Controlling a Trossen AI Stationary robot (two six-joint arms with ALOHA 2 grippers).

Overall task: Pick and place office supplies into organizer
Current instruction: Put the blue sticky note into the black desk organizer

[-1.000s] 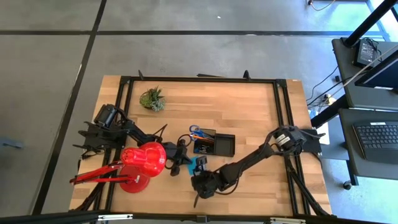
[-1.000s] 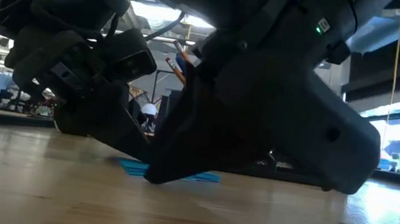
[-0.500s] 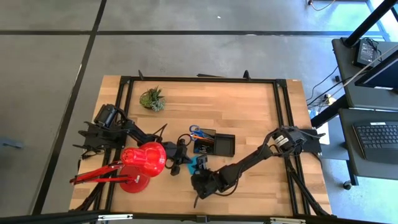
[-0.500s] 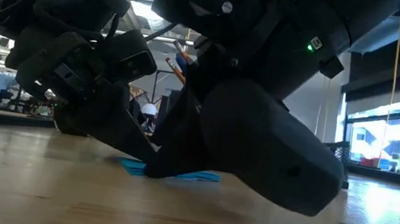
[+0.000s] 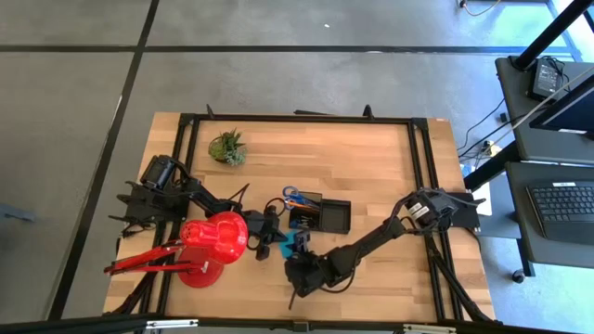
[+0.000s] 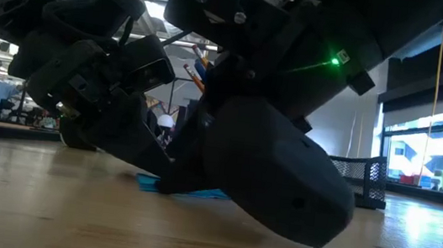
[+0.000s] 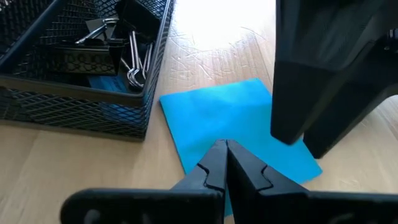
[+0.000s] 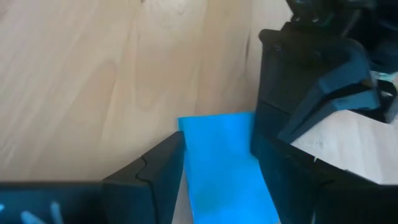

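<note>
While left gripper (image 7: pixel 225 163) is closed on note pad (image 7: pixel 236 134), right gripper (image 8: pixel 214 168) straddles it, open

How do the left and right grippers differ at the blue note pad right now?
The left gripper is shut, fingertips pressed together on one edge of the note pad. The right gripper is open, its fingers straddling the pad from the opposite side. Both are low at the tabletop, beside the organizer.
</note>
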